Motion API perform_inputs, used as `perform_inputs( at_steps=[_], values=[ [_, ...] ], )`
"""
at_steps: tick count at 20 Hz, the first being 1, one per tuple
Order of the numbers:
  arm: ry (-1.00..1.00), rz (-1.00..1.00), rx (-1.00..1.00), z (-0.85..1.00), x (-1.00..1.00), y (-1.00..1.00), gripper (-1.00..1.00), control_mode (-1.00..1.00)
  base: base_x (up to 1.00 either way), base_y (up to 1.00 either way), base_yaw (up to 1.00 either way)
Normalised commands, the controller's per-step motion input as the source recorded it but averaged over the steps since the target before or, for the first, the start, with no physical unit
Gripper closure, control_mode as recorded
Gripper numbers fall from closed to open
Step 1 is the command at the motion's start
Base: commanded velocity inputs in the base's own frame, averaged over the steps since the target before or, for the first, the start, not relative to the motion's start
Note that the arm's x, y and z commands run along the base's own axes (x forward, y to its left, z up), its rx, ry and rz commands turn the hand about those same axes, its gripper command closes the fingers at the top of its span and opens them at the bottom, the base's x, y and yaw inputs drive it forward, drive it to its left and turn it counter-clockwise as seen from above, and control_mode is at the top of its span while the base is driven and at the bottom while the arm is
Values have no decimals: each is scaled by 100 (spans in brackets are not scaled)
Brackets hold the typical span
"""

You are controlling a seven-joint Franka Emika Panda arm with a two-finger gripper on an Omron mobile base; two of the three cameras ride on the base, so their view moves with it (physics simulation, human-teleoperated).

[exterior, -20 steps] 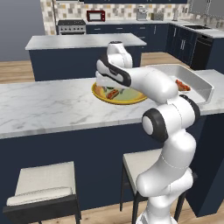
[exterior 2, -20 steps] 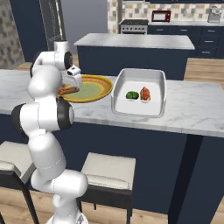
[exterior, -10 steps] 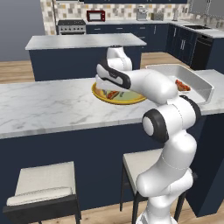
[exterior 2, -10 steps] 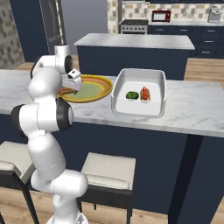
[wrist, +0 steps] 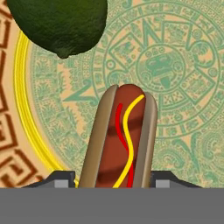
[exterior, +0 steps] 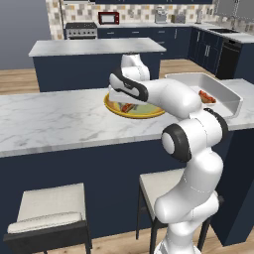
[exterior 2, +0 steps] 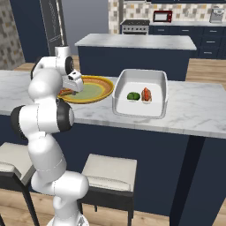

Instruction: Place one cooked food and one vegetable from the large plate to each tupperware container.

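Your tool [wrist: 113,181] stands low over the large plate [wrist: 26,131], its two fingertips [wrist: 59,179] set on either side of the near end of a hot dog [wrist: 121,140]. The jaws look drawn in against the bun, though a firm grip cannot be confirmed. The hot dog's long axis runs straight away from the tool, so the jaws cross its short width. A dark green vegetable [wrist: 59,24] lies beyond, apart from it. In the right base view, one white container [exterior 2: 140,109] sits on the tabletop [exterior 2: 194,117] just beside the plate, already holding two pieces.
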Motion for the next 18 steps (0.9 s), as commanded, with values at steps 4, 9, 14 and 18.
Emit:
perform_inputs(
  at_steps=[4,9,14,18],
  values=[
    [0,0,0,0,0,0,100,-100,0,0,0],
    [0,0,0,0,-10,2,100,-100,0,0,0],
    [-1,8,0,36,-52,-22,100,-100,0,0,0],
    [0,40,4,47,-52,-42,100,-100,0,0,0]
  ],
)
